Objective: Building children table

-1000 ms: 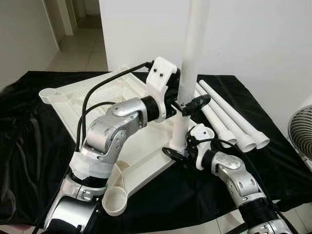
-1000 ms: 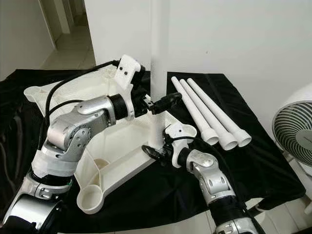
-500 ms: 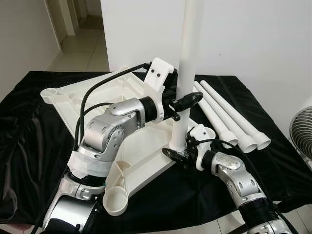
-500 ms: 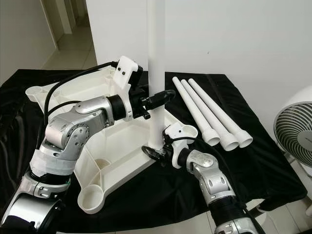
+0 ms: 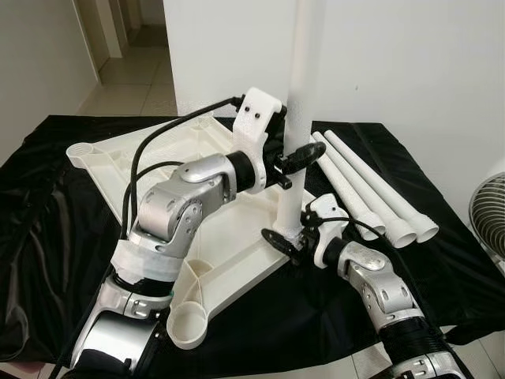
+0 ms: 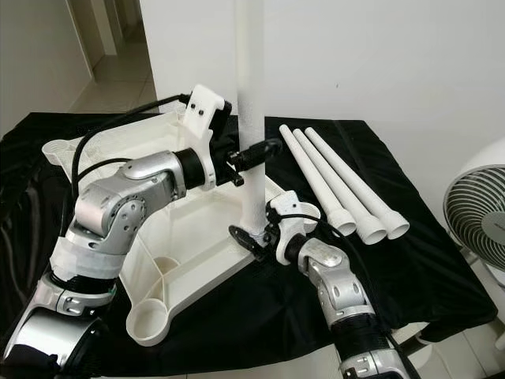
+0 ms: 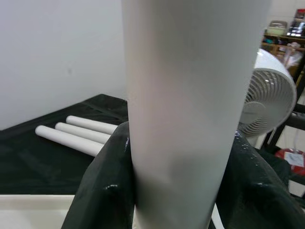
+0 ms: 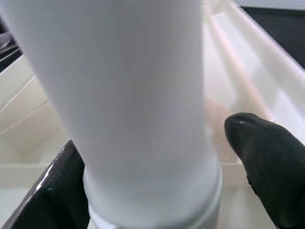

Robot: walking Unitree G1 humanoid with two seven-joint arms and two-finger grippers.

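You have four white table legs: one leg (image 5: 298, 103) standing upright and three spare legs (image 5: 371, 193) lying side by side. There is one white tabletop (image 5: 150, 154), one black cloth (image 5: 47, 229), one fan (image 6: 481, 217), and two grippers.

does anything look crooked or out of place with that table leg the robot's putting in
Nothing stands out. The upright leg is straight over the tabletop, not yet in the corner socket, held by the left gripper, with the right gripper open around its lower end; three spare legs lie side by side.
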